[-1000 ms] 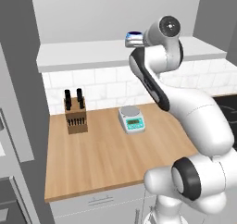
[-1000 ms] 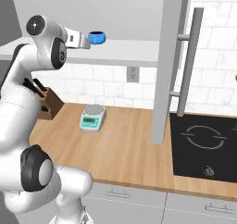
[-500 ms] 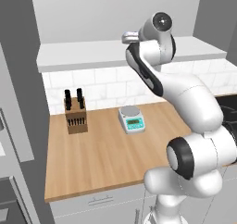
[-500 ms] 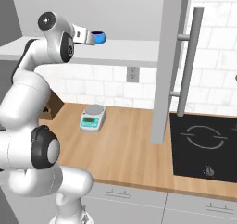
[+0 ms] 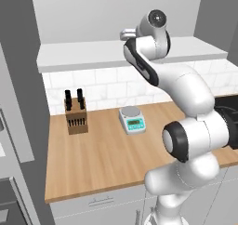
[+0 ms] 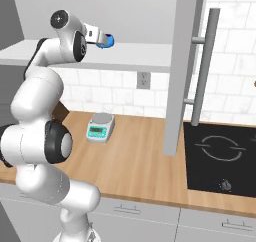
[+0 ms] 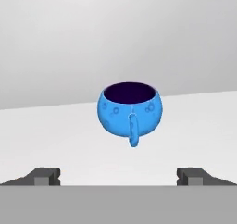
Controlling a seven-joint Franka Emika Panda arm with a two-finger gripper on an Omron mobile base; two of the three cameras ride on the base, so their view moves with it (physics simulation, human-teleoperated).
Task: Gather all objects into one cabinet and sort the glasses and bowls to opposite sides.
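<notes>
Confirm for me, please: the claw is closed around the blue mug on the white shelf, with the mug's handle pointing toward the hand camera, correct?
Not quite. The claw is open and apart from the blue mug; its fingertips stand wide, short of the mug, as the hand view shows. The rest holds: the mug sits on the white shelf with its handle toward the hand camera.

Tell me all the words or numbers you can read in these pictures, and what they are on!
No words or numbers can be read anywhere.
The kitchen scale has a little green screen, but it is too small and blurred to read.
The blue mug has round bumps, no letters.
The stove knob and knife block show no readable marks.
</notes>
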